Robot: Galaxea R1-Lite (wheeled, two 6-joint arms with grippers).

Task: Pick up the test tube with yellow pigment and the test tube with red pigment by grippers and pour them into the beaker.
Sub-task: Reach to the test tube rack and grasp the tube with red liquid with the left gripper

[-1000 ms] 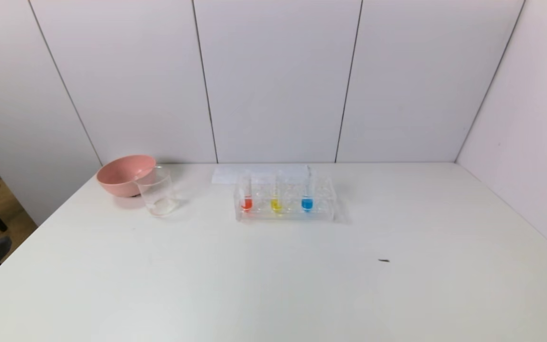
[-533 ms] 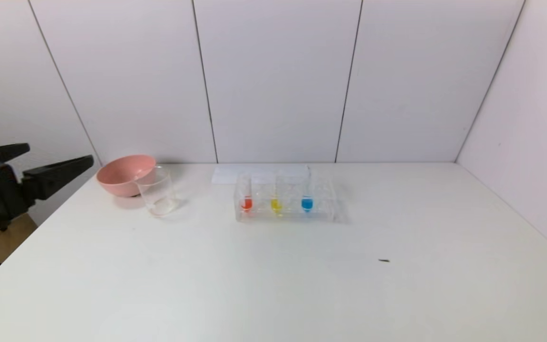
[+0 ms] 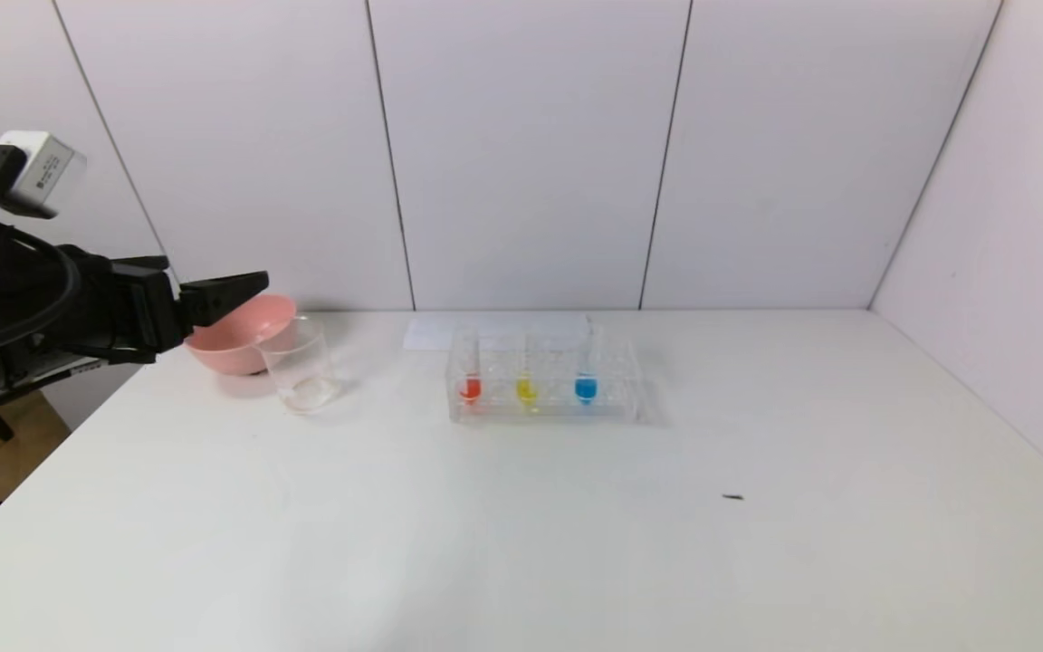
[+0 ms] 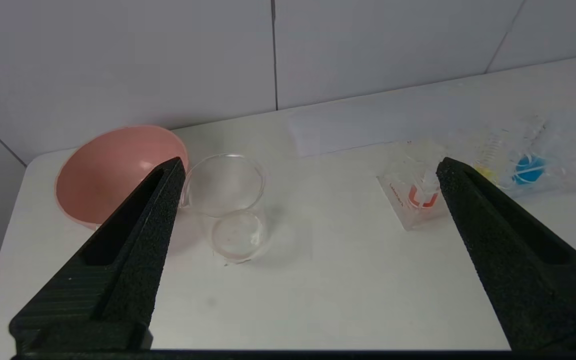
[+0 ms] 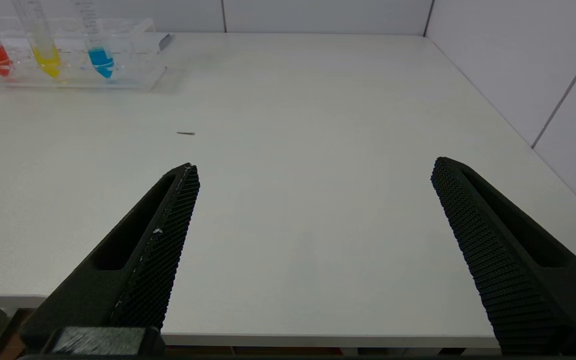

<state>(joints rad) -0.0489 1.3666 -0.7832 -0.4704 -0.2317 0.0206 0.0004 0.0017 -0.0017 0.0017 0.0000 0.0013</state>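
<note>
My left gripper (image 4: 308,167) hangs above the table's (image 3: 521,543) left edge with its jaws spread wide, holding nothing. Just ahead of its tips sit the pink bowl (image 3: 236,333) and, touching it, the beaker (image 3: 298,367). Farther ahead and well apart from the gripper, the rack (image 3: 544,380) holds the red tube (image 3: 469,373), yellow tube (image 3: 527,376) and blue tube (image 3: 586,373) upright. My right gripper (image 5: 313,172) is wide open too, low at the near edge, with the rack far ahead of it
</note>
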